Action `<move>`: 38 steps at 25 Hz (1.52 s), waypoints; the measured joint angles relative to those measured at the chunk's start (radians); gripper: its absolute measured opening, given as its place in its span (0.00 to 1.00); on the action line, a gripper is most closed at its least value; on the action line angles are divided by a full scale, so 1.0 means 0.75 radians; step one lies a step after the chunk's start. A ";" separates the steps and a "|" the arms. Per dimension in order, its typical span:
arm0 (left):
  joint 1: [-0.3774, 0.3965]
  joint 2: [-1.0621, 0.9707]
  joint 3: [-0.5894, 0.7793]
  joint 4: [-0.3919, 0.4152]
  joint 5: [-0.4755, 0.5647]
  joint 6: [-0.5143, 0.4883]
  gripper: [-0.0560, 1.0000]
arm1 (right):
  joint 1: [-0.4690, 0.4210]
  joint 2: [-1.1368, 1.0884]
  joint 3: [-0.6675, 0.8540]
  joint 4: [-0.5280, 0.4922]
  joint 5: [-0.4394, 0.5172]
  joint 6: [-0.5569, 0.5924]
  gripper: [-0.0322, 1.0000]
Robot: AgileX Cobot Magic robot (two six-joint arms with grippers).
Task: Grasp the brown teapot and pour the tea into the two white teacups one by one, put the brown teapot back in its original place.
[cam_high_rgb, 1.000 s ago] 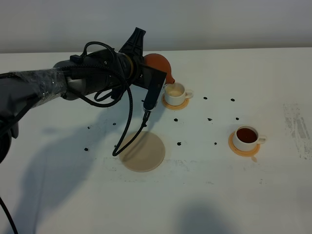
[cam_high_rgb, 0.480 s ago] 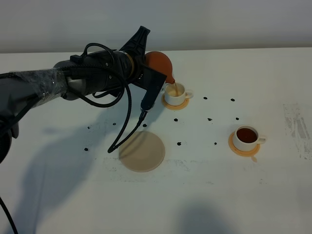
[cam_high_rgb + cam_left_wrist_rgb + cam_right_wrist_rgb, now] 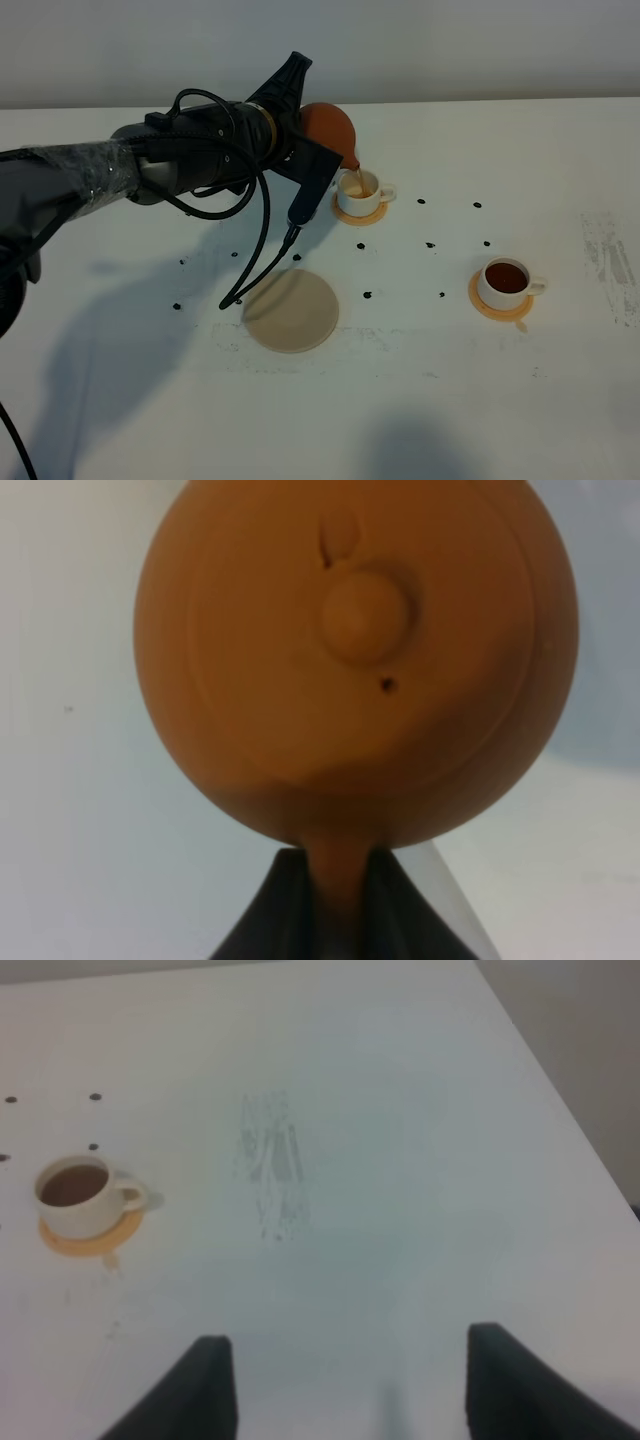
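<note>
My left gripper [image 3: 335, 905] is pinched tight on the loop handle of the brown teapot [image 3: 355, 660], with the lid knob facing the wrist camera. I have the pot tipped, spout down over the far white teacup [image 3: 357, 190] on its orange coaster [image 3: 360, 214], and a thin stream looks to be running into the cup. To pour well I would hold the tilt steady and keep the spout close above the rim, then level off before the tea reaches the brim; any wrist wobble would likely splash the tabletop [image 3: 560, 380].

The high camera gives me the layout: the near teacup [image 3: 506, 281] already dark with tea, and the pale round mat [image 3: 291, 311] lying bare, well apart from the pot, waiting for its return. The left wrist view shows only the grip and pot, no cup. My right gripper [image 3: 350, 1380] hangs spread and empty, its camera showing just the filled cup.
</note>
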 joint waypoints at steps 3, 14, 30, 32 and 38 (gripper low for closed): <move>0.000 0.006 -0.012 0.011 -0.007 0.000 0.15 | 0.000 0.000 0.000 0.000 0.000 0.000 0.52; 0.000 0.008 -0.024 0.070 -0.014 0.000 0.15 | 0.000 0.000 0.000 0.000 0.000 0.000 0.52; 0.000 0.008 -0.024 0.124 -0.019 0.001 0.15 | 0.000 0.000 0.000 0.000 0.000 0.000 0.52; 0.000 0.008 -0.024 0.128 -0.019 0.001 0.15 | 0.000 0.000 0.000 0.000 0.000 0.000 0.52; 0.000 0.008 -0.024 0.144 -0.019 0.001 0.15 | 0.000 0.000 0.000 0.000 0.000 0.000 0.52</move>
